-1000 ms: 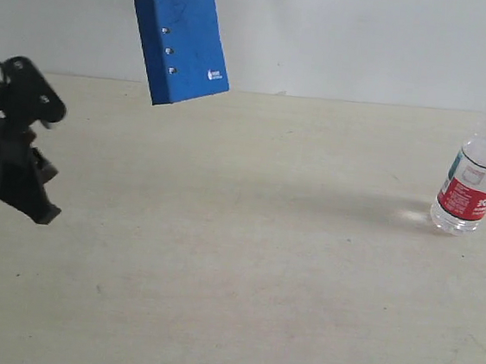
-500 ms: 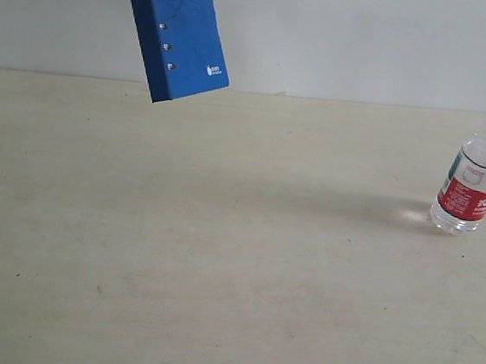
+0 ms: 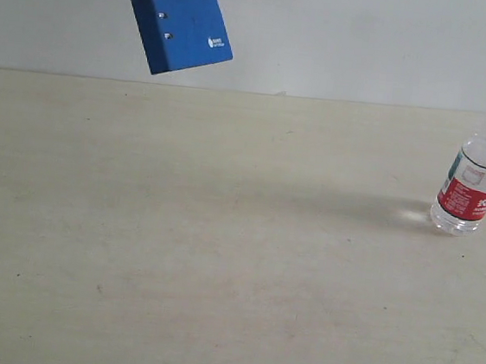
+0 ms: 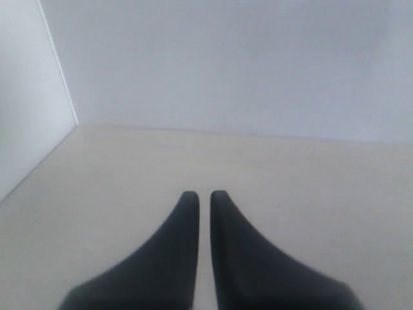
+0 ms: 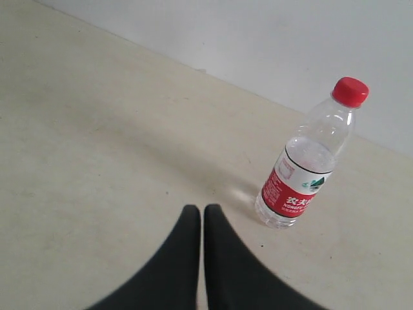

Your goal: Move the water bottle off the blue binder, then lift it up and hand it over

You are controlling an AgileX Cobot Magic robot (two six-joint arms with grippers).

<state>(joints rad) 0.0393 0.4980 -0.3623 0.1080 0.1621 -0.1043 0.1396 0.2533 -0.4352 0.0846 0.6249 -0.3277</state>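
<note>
Exterior view: water bottle [image 3: 475,172] standing, blue binder [image 3: 179,14] aloft.

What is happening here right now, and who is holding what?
The binder hangs tilted in the air above the table. Whatever holds it is out of frame. The bottle stands upright on the table, far from the binder. The left gripper and the right gripper are both shut and empty. The right one points near the bottle without touching it.
</note>
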